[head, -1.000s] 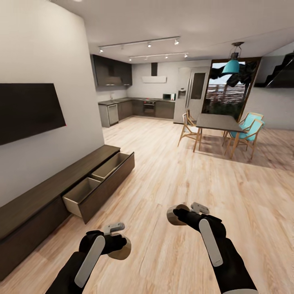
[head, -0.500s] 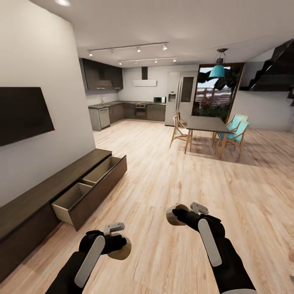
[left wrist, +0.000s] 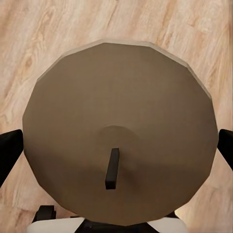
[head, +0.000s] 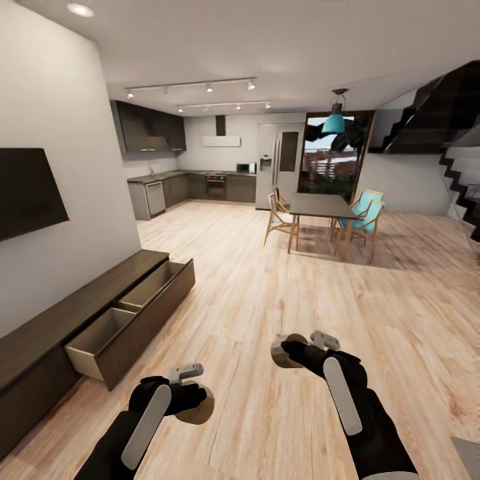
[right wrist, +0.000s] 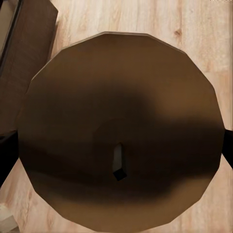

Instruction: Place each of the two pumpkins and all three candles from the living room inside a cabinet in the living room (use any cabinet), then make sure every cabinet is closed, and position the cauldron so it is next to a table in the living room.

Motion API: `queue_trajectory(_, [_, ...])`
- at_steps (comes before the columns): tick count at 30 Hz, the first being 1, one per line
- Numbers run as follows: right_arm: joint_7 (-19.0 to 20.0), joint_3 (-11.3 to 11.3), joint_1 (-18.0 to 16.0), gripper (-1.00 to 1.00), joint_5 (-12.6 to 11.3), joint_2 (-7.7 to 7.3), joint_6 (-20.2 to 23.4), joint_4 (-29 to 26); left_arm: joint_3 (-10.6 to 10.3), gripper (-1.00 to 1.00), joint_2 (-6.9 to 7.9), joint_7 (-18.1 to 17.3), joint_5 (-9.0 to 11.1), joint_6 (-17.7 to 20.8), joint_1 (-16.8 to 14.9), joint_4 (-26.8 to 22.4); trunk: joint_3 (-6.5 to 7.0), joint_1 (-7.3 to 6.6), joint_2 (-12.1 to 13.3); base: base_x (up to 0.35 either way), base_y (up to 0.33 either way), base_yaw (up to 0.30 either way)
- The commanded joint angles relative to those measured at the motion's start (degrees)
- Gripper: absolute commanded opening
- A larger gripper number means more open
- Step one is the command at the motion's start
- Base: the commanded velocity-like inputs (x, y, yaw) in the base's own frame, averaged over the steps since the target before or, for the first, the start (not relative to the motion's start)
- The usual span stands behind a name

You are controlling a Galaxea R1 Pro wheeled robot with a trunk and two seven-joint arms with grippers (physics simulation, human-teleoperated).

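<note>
A candle [left wrist: 119, 145] in each hand [head: 193, 400], no readable writing.

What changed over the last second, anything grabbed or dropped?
Nothing grabbed or dropped. The whole head view slid left, so the camera turned right: more of the stairs shows, less of the TV. The left pincer still holds a candle, the right pincer another candle, arms in the same pose. The cabinet drawers stay open.
</note>
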Motion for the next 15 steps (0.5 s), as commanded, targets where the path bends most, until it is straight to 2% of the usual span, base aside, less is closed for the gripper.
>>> queue_trajectory(1, [-0.49, -0.06, -0.06, -1.0, -0.59, 0.04, 0.2, -0.05, -0.04, -1.0, 0.01, 0.61, 0.6, 0.11, -0.04, -0.07, -0.02, 0.02, -0.09, 0.0, 0.0, -0.157])
queue_trajectory(15, [-0.45, -0.05, -0.06, -1.0, -0.86, 0.03, 0.08, 0.01, -0.04, -1.0, 0.02, 0.61, 0.6, 0.06, -0.04, -0.07, 1.17, 0.02, -0.09, 0.0, 0.0, -0.157])
